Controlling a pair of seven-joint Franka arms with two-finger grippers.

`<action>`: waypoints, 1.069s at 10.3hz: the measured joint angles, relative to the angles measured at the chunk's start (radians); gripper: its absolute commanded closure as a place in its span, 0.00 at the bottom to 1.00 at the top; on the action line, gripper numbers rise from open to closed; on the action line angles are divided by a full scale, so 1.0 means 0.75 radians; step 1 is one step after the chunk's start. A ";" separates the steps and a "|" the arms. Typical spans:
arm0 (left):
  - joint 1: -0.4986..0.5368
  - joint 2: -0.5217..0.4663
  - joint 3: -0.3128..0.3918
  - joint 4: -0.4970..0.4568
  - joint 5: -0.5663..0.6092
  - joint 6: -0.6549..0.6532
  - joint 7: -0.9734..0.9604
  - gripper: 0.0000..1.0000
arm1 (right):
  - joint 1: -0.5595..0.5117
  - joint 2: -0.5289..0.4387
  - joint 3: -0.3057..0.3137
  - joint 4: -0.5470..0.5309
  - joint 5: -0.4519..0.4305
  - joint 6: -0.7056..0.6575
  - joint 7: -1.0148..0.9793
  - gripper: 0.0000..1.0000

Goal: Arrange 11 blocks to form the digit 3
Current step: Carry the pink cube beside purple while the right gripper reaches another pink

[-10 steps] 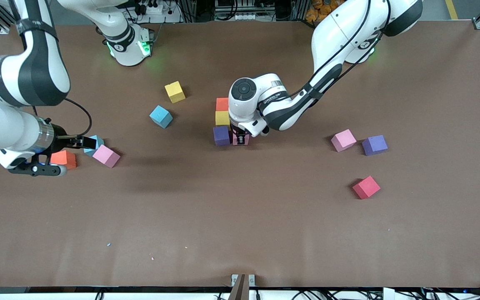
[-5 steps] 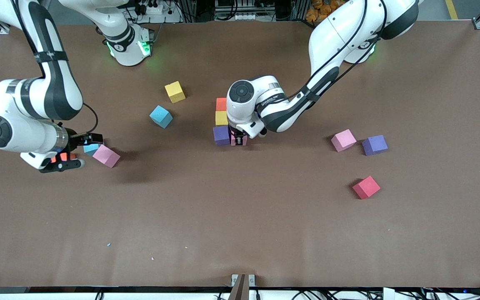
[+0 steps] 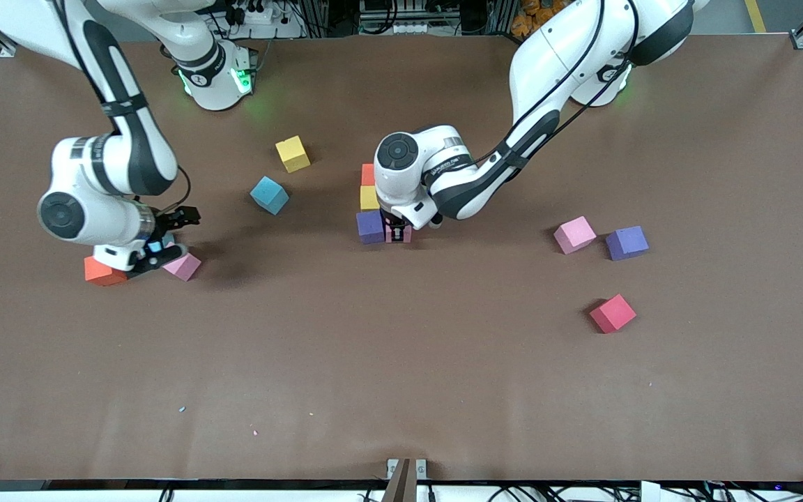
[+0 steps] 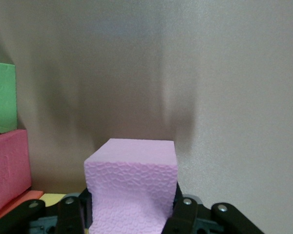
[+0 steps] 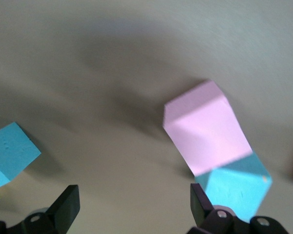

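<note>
**Now a pink block joins the 3**

Now the left end effector (image 3: 398, 232) is down at the stack (image 3: 371, 200) in the middle of the bench (image 3: 401, 376), pinching a pink block (image 4: 132, 187) by two flat sides. This block sits just beside the purple block (image 3: 370, 226), touching it or nearly so. The yellow block (image 3: 369, 197) and red block (image 3: 368, 173) go on from the purple one in a line, farther from the front camera. That line is the long way of the 3 so far.

The right end effector (image 5: 132, 209) is spread wide over a pink block (image 3: 184, 265) and a blue block (image 5: 237, 185), which touch, well away from the stack toward the right arm's end. An orange block (image 3: 103, 272) lies near them.

The blocks look like light, soft foam. They should squash a little and not break. I think the best hold is on two flat sides across from each other, near the middle. A cube has no long way, so only its turn matters: its sides should line up with the stack. The pink one under the right end effector sits turned, so it may need a twist.
</note>
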 measured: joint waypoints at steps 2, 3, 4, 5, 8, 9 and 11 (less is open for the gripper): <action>0.000 0.000 0.000 0.000 0.000 0.000 0.001 0.00 | 0.006 0.001 0.000 -0.019 -0.030 0.091 -0.215 0.00; -0.001 0.001 0.001 0.000 0.000 0.000 0.001 0.00 | 0.010 0.002 -0.001 -0.019 -0.094 0.131 -0.254 0.00; -0.003 0.003 0.003 0.000 0.000 0.000 0.001 0.00 | 0.021 0.003 0.000 -0.019 -0.151 0.159 -0.268 0.00; -0.003 0.003 0.004 0.000 0.000 0.000 0.001 0.00 | 0.028 0.007 0.000 -0.021 -0.180 0.197 -0.303 0.00; -0.006 -0.005 0.001 0.016 0.000 -0.015 0.001 0.00 | -0.015 0.049 -0.008 -0.054 -0.194 0.297 -0.424 0.00; -0.007 -0.016 -0.008 0.022 0.000 -0.037 0.001 0.00 | -0.033 0.062 -0.009 -0.069 -0.195 0.315 -0.457 0.00; -0.018 -0.066 -0.049 0.028 0.000 -0.115 0.001 0.00 | -0.037 0.079 -0.008 -0.078 -0.195 0.378 -0.476 0.00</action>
